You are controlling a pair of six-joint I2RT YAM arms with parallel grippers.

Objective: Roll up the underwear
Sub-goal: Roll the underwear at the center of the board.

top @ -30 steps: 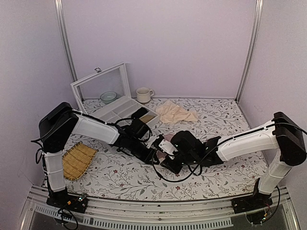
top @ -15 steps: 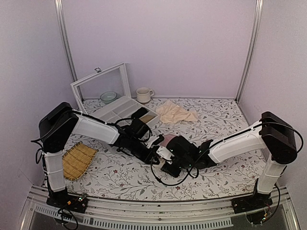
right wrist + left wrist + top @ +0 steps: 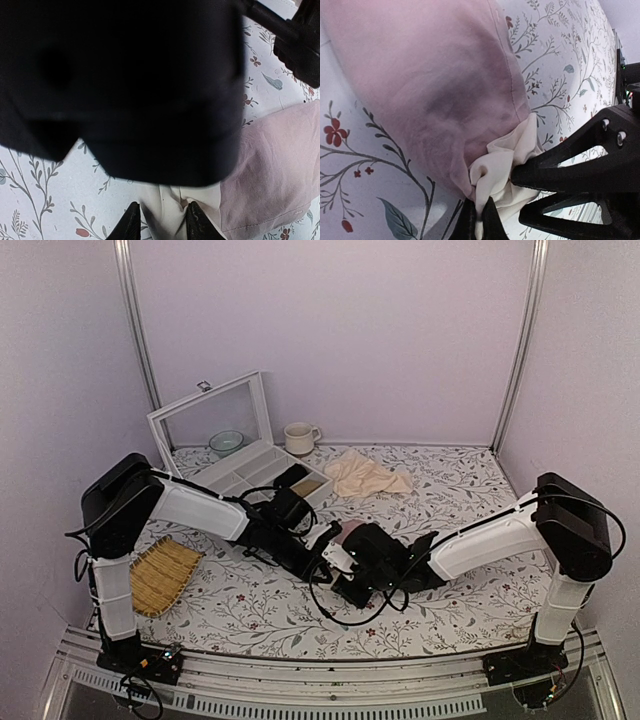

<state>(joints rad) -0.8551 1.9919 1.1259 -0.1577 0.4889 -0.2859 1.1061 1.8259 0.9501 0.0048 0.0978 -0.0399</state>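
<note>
We see the underwear (image 3: 435, 90) near the middle of the table (image 3: 470, 490), a little toward its left edge, where the two arms meet low over the flowered surface. From above, only a sliver of pink shows between them.

In the left wrist view the pink part is a rounded mass resting on the table. Its cream waistband (image 3: 495, 165) bunches out at the lower end. The left claw (image 3: 476, 215) is pressed together on a thin fold of that waistband, its two dark tips almost touching with cream cloth between them.

Just beside it, the right claw (image 3: 162, 217) sits on the same bunch. Its fingers (image 3: 131, 222) stand one on each side of a flat strip of waistband. The cloth lies in the gap from finger to finger, but this claw is still partly open and not yet pinching the waistband. In that view the pink part lies to the right. A dark blurred shape (image 3: 125, 90) covers the upper part of the view, and it is the left claw, seen close up.

At the far left corner stands a box (image 3: 255, 468) with its clear lid raised. A bowl (image 3: 226, 442) sits behind the lid and a mug (image 3: 298, 437) stands just beside the box at the far edge. A beige cloth (image 3: 365, 477) lies crumpled near the middle of the far edge, apart from the underwear. A woven mat (image 3: 162, 576) lies by the left edge.
</note>
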